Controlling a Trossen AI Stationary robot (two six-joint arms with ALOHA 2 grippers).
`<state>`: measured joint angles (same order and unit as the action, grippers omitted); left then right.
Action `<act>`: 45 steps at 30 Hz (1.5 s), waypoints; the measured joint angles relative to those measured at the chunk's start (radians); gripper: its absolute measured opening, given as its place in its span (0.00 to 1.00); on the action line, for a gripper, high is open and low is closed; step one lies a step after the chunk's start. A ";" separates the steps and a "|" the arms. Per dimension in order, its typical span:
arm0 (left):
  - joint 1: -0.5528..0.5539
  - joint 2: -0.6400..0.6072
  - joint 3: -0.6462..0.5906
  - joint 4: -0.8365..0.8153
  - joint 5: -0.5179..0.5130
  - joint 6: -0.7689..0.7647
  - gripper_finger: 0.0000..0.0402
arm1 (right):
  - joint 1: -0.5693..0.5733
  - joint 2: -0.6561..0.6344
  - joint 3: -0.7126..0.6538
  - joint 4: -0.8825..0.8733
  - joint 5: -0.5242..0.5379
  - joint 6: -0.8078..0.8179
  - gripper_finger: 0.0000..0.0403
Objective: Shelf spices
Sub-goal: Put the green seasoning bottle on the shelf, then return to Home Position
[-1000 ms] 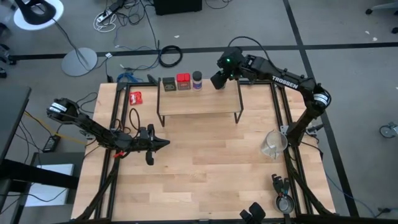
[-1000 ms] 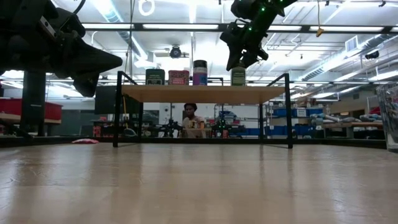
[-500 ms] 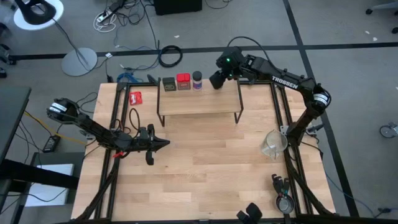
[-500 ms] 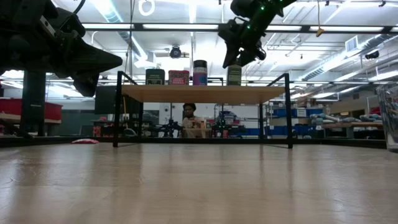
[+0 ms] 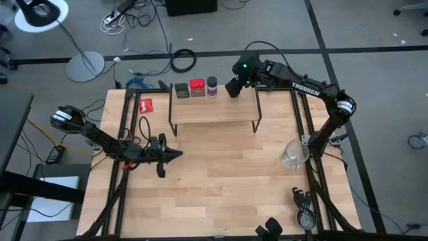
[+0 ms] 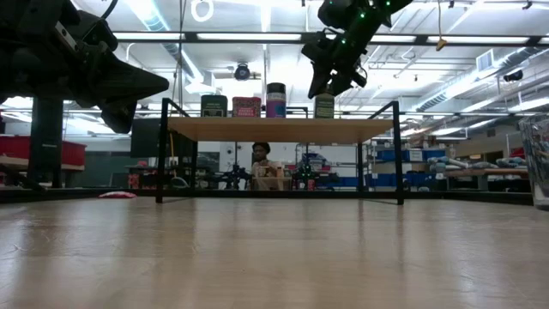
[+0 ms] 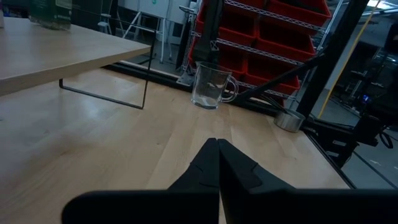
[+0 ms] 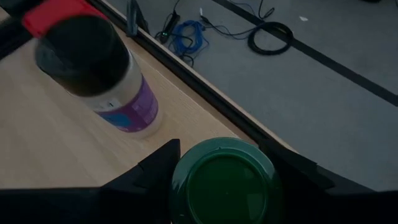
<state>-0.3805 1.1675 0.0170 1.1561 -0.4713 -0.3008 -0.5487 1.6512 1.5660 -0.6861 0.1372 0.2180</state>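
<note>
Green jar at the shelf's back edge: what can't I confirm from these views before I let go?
- Green jar: the right wrist view shows only its lid between the right gripper; base contact with the shelf is hidden.
- High view: the gripper covers the jar entirely.
- Low view: jar too small to judge its gap to the black-capped jar.
- Labels: unreadable.

Overhead, table-level, two wrist cameras

Bare shelf [image 5: 221, 110] plank right of green jar [image 6: 324, 105], unobstructed.
</note>
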 joint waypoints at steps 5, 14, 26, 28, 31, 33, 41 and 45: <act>0.000 0.000 0.000 0.000 0.000 0.000 0.00 | -0.003 -0.003 -0.020 0.020 0.001 0.008 0.50; 0.000 0.000 0.000 -0.002 0.000 0.000 0.00 | -0.003 -0.002 -0.023 0.038 -0.006 -0.010 0.51; 0.000 0.000 0.000 -0.002 0.000 0.000 0.00 | 0.030 0.000 -0.024 0.061 -0.029 -0.044 0.60; 0.000 0.000 0.000 -0.002 0.000 0.000 0.00 | 0.030 0.000 -0.024 0.066 -0.029 -0.044 0.61; 0.000 0.000 0.000 -0.002 0.002 0.000 0.00 | 0.030 0.000 -0.024 0.077 -0.029 -0.045 0.63; 0.000 0.000 0.000 -0.002 0.002 0.000 0.00 | 0.030 0.000 -0.024 0.089 -0.029 -0.046 0.64; 0.000 0.000 0.000 -0.005 0.002 0.000 0.00 | 0.031 0.000 -0.024 0.157 -0.018 -0.065 0.68; 0.000 0.000 0.000 -0.011 0.002 0.000 0.00 | 0.032 0.000 -0.024 0.190 0.007 -0.078 0.68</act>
<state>-0.3801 1.1675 0.0170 1.1454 -0.4694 -0.3008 -0.5171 1.6512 1.5421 -0.4966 0.1445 0.1399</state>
